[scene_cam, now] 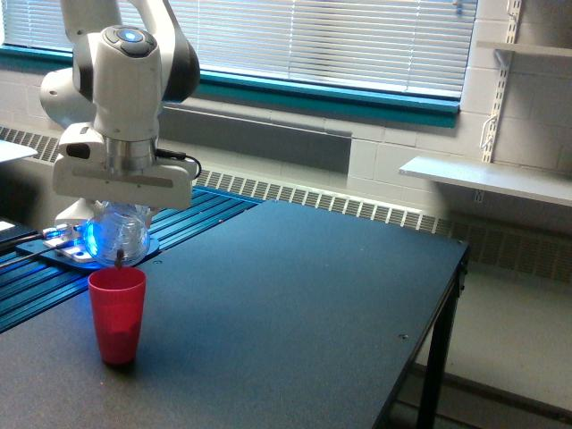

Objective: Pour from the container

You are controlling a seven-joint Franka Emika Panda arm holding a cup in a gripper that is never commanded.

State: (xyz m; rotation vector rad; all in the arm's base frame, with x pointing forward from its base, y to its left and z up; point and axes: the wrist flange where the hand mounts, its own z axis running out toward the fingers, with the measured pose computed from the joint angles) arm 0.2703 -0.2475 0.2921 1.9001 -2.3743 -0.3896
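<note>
Jaws (121,214) clamped around container (119,238), hanging just below.

Claw (121,207) gripping clear container (118,238), above red cup (117,315)

Just one view, the exterior one. Set off the arm, a bit above the bench (295,304), looking down at it on a slant. Close enough to fill most of the lower picture with the dark top, its far corner out at 3 o'clock. Faces a wall with window blinds (313,36) up at 12 o'clock and a shelf (487,179) at 2 o'clock. Catches the arm (125,98) and the red cup (117,315) at 9 o'clock, near the picture's edge. No second view to share anything with.
</note>
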